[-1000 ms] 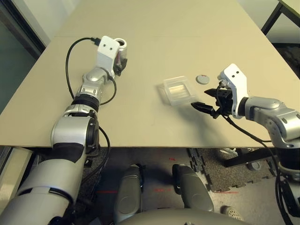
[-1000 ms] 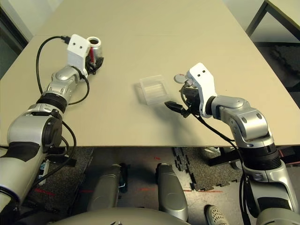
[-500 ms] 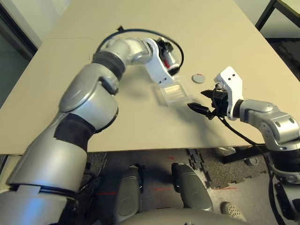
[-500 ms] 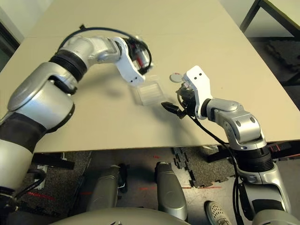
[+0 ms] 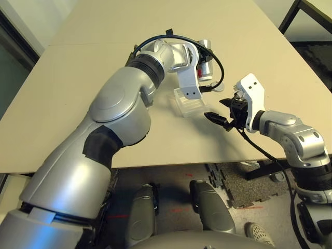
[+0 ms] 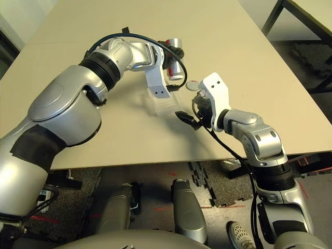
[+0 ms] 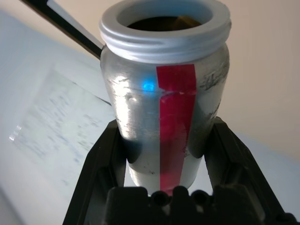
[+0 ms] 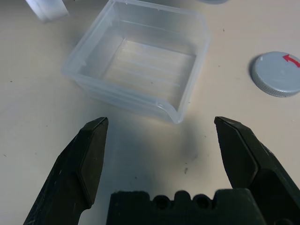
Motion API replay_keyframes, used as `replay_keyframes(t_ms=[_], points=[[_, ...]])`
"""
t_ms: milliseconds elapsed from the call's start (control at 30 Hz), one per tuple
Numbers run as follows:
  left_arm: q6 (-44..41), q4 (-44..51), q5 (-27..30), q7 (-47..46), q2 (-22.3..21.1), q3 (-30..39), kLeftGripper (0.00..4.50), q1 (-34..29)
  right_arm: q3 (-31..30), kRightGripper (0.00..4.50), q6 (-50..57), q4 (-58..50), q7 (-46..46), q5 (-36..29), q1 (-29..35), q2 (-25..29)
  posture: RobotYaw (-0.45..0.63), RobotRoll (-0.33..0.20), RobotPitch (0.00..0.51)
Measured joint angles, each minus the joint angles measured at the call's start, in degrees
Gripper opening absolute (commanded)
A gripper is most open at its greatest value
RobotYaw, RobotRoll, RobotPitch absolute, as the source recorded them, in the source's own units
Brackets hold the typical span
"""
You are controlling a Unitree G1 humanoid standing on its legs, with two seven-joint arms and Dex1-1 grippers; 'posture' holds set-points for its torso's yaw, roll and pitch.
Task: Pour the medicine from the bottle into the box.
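Silver bottle (image 7: 176,103), left tool (image 7: 166,129) clamped round it, tilts lengthwise, mouth toward the robot.

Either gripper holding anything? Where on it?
Left gripper holds the bottle around its lower body, fingers on opposite sides, mouth free. Right gripper holds nothing, fingers apart.
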State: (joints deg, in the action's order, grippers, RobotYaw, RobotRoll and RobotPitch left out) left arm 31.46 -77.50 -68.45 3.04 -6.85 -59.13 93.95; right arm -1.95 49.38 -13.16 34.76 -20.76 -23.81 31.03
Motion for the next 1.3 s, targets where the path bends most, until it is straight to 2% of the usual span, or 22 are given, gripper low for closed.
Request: replay_keyframes(t_ms=[100, 167, 267, 333, 433, 567, 667, 800, 967, 1200, 1300], points=[[0.8, -0.1, 6.7, 4.7, -0.7, 6.4, 2.53, -1.4, 0.0, 4.5, 0.0, 0.0, 0.2, 0.0, 0.0, 0.0, -0.23, 0.0, 0.129], [0.2, -0.1, 13.0, 9.2, -1.9, 13.0, 2.53, -2.4, 0.0, 4.5, 0.0, 0.0, 0.3, 0.0, 0.0, 0.2, -0.22, 0.0, 0.132], [-4.1, -0.1, 27.2, 18.8, -4.3, 27.5, 2.53, -4.7, 0.0, 4.5, 0.2, 0.0, 0.7, 0.0, 0.0, 0.8, -0.2, 0.0, 0.132], [-7.4, 0.0, 34.4, 23.2, -5.3, 35.3, 2.53, -6.3, 0.0, 4.5, 0.6, 0.0, 0.9, 0.0, 0.0, 1.2, -0.2, 0.0, 0.132], [-16.2, 0.3, 49.7, 29.9, -5.3, 50.7, 2.53, -11.2, 0.0, 4.5, 1.0, 0.0, 1.3, -0.1, -0.1, 1.4, -0.19, 0.0, 0.133], [-24.9, 1.0, 63.6, 28.3, -5.6, 65.4, 2.53, -17.7, 0.0, 4.5, 1.2, 0.2, 2.1, -0.1, -0.7, 2.2, -0.18, 0.0, 0.137], [-25.8, 3.3, 69.7, 22.9, -5.9, 72.0, 2.53, -23.8, 0.0, 4.5, 1.4, 0.6, 2.9, -0.1, -1.5, 2.9, -0.17, 0.0, 0.137], [-26.1, 3.8, 73.7, 18.0, -5.6, 76.0, 2.53, -30.7, 0.0, 4.5, 1.4, 1.7, 3.6, 0.0, -1.7, 3.6, -0.17, 0.0, 0.139], [-26.8, 5.2, 75.6, 14.6, -5.2, 77.8, 2.53, -34.2, 0.0, 4.5, 1.4, 1.9, 4.2, 0.0, -1.8, 3.6, -0.17, 0.0, 0.141], [-26.8, 5.3, 74.8, 13.9, -5.7, 75.3, 2.53, -34.2, 0.0, 4.5, 1.8, 1.9, 4.2, 0.0, -1.7, 3.6, -0.19, 0.0, 0.147], [-24.9, 5.3, 70.0, 14.6, -6.9, 69.4, 2.53, -33.4, 0.0, 4.5, 2.1, 1.9, 4.0, 0.0, -1.6, 3.5, -0.18, 0.0, 0.146]])
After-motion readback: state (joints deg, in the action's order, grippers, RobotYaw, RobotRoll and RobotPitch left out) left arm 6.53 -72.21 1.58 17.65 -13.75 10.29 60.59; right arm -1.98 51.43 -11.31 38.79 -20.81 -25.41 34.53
